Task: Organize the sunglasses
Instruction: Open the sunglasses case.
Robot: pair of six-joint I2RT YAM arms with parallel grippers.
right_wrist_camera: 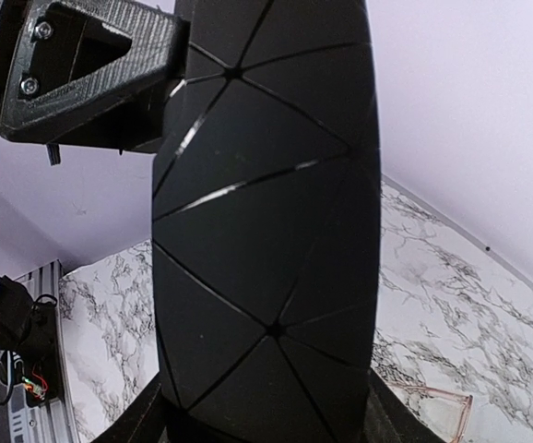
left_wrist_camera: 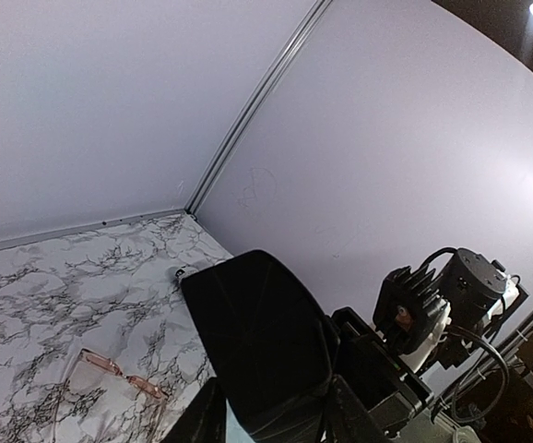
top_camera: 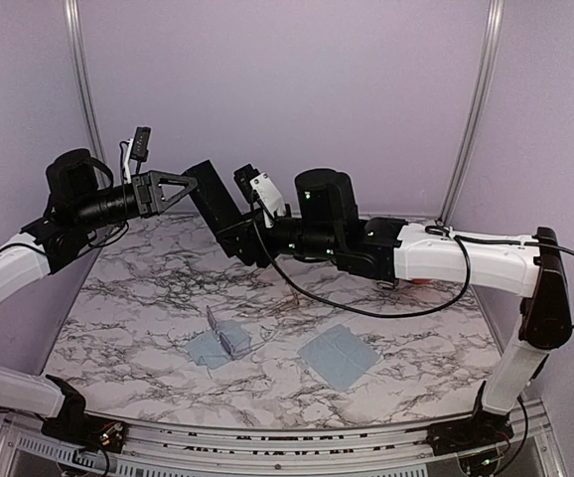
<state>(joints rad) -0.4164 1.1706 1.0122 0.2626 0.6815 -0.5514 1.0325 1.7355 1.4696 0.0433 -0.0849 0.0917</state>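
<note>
A marble-patterned table [top_camera: 128,298] is enclosed by pale lilac walls [top_camera: 287,79]. On the left, the left arm is raised from the near edge and bent inward, its wrist held level well above the table. The left gripper [top_camera: 180,187] is part open at the upper end of a black case [top_camera: 213,204], and the case is seen close in front of its fingers [left_wrist_camera: 202,420] in the left wrist view. The case is held tilted in the air between the two arms. Below it, toward the near side of the table, the clear lilac-framed sunglasses [top_camera: 235,341] are laid on a grey-blue cloth [top_camera: 203,350]. A second cloth [top_camera: 337,356] is spread to the right of it. The wire-framed sunglasses [left_wrist_camera: 124,374] are seen lying on bare marble in both wrist views. On the right, the right arm is stretched leftward across the table with its elbow high, and the right gripper [top_camera: 247,241] is closed on the case's lower end.
</note>
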